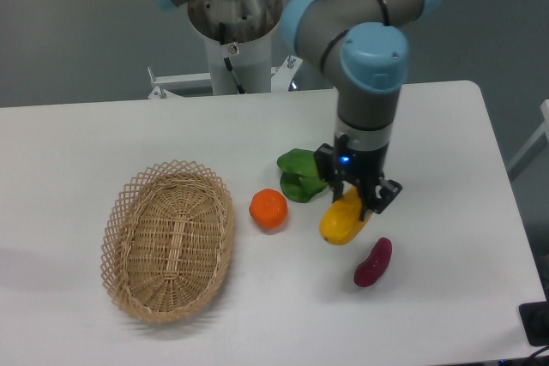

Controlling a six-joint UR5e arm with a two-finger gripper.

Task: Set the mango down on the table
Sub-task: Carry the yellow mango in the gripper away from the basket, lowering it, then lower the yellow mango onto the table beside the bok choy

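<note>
The mango [341, 220] is a smooth yellow oval fruit with an orange tint. It sits between the fingers of my gripper [353, 201], right of the table's middle. The gripper points down and is shut on the mango's upper end. The mango's lower end is well above the white table [446, 126]. The fingertips are partly hidden behind the fruit.
A round orange [268, 209] lies left of the mango. A leafy green vegetable [299, 175] lies just behind and left of the gripper. A purple eggplant [373, 262] lies close in front and to the right. An oval wicker basket [168, 240] stands at the left.
</note>
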